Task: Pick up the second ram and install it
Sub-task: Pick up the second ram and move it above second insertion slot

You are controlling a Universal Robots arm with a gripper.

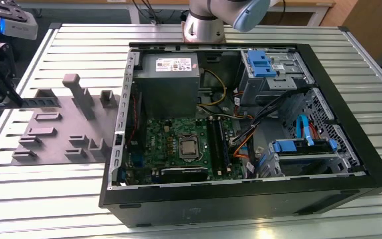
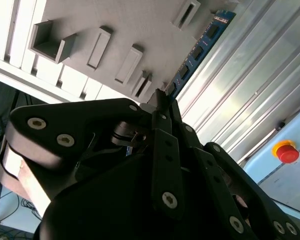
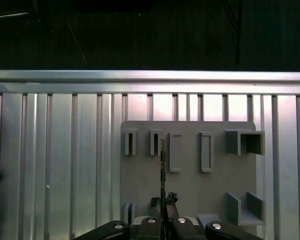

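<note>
The second ram (image 2: 197, 50) is a narrow blue board with dark chips. My gripper (image 2: 162, 102) is shut on it near its middle. In the exterior view the gripper (image 1: 13, 101) hangs at the far left, and the ram (image 1: 42, 102) sticks out level from it over the back edge of the grey fixture (image 1: 65, 124). The first wrist view looks along the stick's thin edge (image 3: 162, 165), with the fingertips (image 3: 156, 202) pinched on it above the fixture (image 3: 190, 190). The green motherboard (image 1: 177, 147) lies in the open computer case (image 1: 244, 199), well to the exterior view's right of the gripper.
The fixture's upright pegs (image 1: 78, 94) stand just right of the held stick. A grey power supply (image 1: 167, 79), cables (image 1: 264, 112) and blue drive bays (image 1: 297, 147) crowd the case. The slatted metal table (image 1: 51, 199) runs around it. A red stop button (image 2: 286, 151) sits on a pale box.
</note>
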